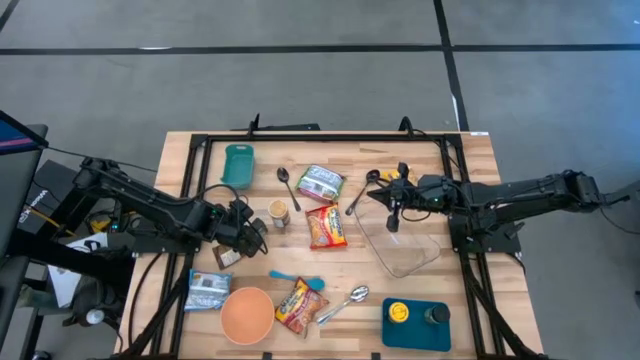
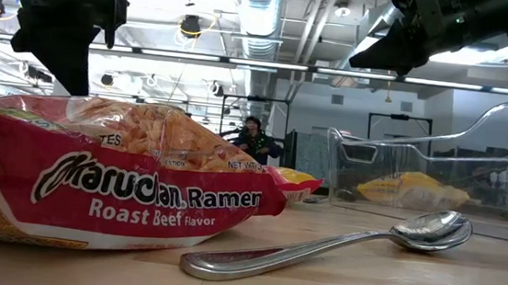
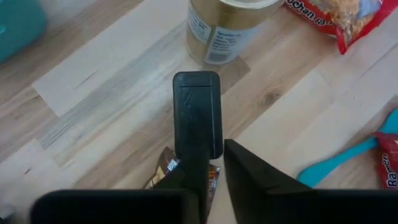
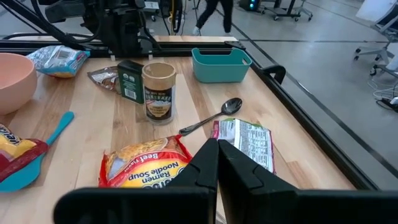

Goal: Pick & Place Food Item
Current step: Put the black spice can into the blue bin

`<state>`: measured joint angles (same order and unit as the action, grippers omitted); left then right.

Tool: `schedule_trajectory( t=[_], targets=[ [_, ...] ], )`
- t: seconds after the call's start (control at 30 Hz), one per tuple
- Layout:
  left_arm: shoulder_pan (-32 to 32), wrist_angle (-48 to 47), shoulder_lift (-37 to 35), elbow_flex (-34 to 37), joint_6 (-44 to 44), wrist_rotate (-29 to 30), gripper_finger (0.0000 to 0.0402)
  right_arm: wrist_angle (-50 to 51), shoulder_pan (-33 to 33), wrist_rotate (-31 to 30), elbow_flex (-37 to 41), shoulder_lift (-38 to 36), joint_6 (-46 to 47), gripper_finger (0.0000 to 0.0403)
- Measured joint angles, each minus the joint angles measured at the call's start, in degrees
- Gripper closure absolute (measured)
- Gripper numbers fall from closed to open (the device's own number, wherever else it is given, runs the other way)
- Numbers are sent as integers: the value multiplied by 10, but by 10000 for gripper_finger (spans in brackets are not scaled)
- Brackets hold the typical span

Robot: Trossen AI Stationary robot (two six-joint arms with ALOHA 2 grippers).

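My left gripper (image 1: 243, 238) (image 3: 222, 149) slants down over the table's left middle, its fingers a thin slit apart above a brown snack packet (image 3: 163, 176) (image 4: 102, 77) that lies on the wood. Just beyond the fingertips a thin dark green box (image 4: 130, 81) (image 3: 198, 115) stands upright on its narrow end. A gold-lidded can (image 3: 227, 28) (image 1: 279, 213) stands past the box. My right gripper (image 1: 393, 205) (image 4: 217, 148) hangs shut and empty above the far rim of a clear container (image 1: 405, 250). My left gripper comes at the brown packet from above, slanting toward the can. The packet's end by the box (image 3: 213, 177) shows through the slit and beside one finger (image 3: 186, 180). The fingers do not touch the packet. The packet rests on the table.
Ramen packs lie mid-table (image 1: 327, 228) and near the front (image 1: 298, 305), with a green-white packet (image 1: 320, 182) beyond. A pink bowl (image 1: 246, 313), a silvery packet (image 1: 208, 290), a blue spatula (image 1: 300, 280), spoons, a teal bin (image 1: 238, 165) and a blue tray (image 1: 415, 325) ring the area.
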<state>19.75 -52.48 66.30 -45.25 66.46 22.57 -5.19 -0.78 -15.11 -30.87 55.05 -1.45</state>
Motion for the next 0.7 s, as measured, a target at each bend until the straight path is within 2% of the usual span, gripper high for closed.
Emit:
schedule_trajectory(
  t=[0.17,0.37,0.53,0.7],
  targets=[
    [0,0,0,0,14,-1,286,0,0,0,0,0,0,401],
    [0,-4,0,0,46,-43,214,0,0,0,0,0,0,401],
    [0,-4,0,0,45,-50,183,0,0,0,0,0,0,401],
    [2,-4,0,0,45,-50,177,0,0,0,0,0,0,401]
  ],
)
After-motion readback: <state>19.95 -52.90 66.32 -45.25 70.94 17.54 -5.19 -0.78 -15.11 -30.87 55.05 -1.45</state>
